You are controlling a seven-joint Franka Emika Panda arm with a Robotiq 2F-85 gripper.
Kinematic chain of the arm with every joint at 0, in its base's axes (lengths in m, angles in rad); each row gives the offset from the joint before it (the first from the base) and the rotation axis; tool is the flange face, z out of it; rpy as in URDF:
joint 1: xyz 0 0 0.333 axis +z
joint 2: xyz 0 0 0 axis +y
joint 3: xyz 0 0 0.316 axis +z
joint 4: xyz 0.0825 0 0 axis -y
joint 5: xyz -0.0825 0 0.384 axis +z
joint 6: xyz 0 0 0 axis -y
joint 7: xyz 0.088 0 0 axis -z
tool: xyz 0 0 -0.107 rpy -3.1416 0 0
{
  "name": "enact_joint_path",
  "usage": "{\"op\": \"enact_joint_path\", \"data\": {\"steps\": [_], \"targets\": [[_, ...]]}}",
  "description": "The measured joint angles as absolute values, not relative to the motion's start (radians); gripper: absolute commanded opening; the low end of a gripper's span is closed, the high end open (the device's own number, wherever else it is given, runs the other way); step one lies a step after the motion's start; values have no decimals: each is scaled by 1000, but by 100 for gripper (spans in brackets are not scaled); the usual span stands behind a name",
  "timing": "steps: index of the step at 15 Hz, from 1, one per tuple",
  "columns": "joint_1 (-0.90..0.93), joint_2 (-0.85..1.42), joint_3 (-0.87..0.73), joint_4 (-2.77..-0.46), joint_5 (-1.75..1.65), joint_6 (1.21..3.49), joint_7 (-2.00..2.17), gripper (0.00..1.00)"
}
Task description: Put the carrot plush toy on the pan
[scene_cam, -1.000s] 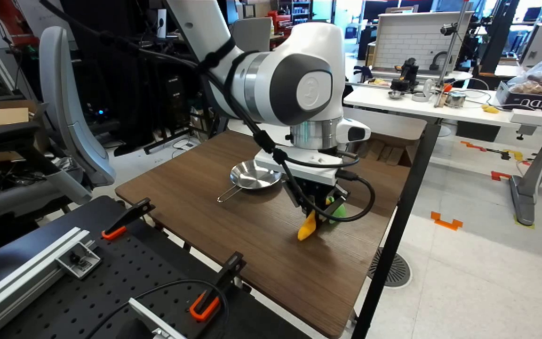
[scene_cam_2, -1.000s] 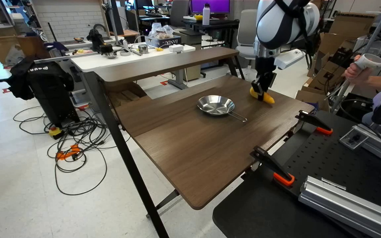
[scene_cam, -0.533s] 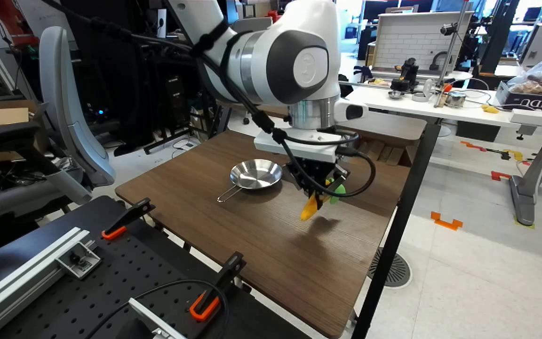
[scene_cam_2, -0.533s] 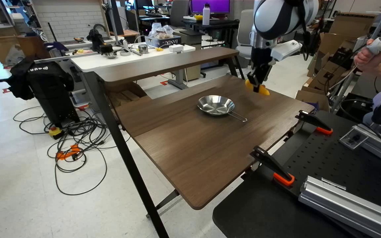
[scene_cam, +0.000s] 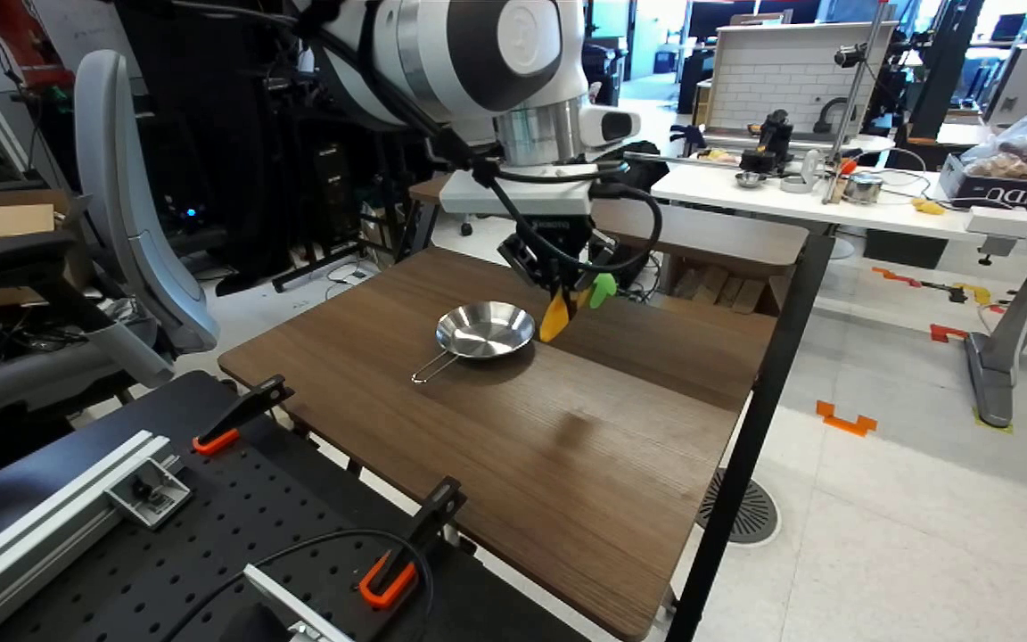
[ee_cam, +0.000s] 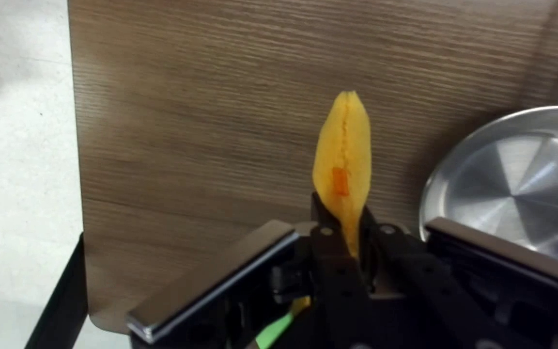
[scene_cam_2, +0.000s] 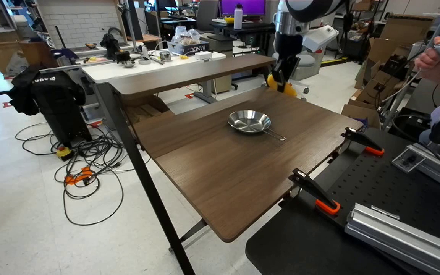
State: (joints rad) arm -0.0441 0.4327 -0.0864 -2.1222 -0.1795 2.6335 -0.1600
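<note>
The carrot plush toy (scene_cam: 555, 319) is orange-yellow with a green leafy tuft (scene_cam: 603, 290). It is held in the air above the wooden table, and its shadow falls on the table apart from it. My gripper (ee_cam: 344, 215) is shut on the carrot's middle, with the tapered end (ee_cam: 344, 140) sticking out ahead. The tuft also shows partly behind the fingers in the wrist view (ee_cam: 273, 332). The silver pan (scene_cam: 485, 330) rests on the table; it lies to the right of the gripper in the wrist view (ee_cam: 511, 194). The carrot also shows in an exterior view (scene_cam_2: 289, 90), beyond the pan (scene_cam_2: 249, 121).
The brown table (scene_cam_2: 239, 164) has a raised shelf (scene_cam_2: 189, 74) along one side. A black perforated bench (scene_cam: 210, 535) with clamps (scene_cam: 411, 544) adjoins another edge. The pan's thin wire handle (scene_cam: 435, 367) points away from the shelf. A hand with a controller (scene_cam_2: 437, 57) is at the side.
The gripper has risen from the table with the carrot in it and moved back, and in an exterior view also left toward the pan. The pan has not moved.
</note>
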Motion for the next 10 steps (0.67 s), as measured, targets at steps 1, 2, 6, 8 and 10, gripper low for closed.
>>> {"op": "enact_joint_path", "data": {"steps": [1,2,6,8,10], "targets": [[-31,421,-81,-2130,-182,2633,-156,2],[-18,411,-75,-2137,-186,2633,-151,2],[30,391,-58,-2161,-209,2633,-129,2],[50,391,-52,-2167,-219,2633,-116,2],[68,392,-48,-2173,-229,2633,-106,2]]}}
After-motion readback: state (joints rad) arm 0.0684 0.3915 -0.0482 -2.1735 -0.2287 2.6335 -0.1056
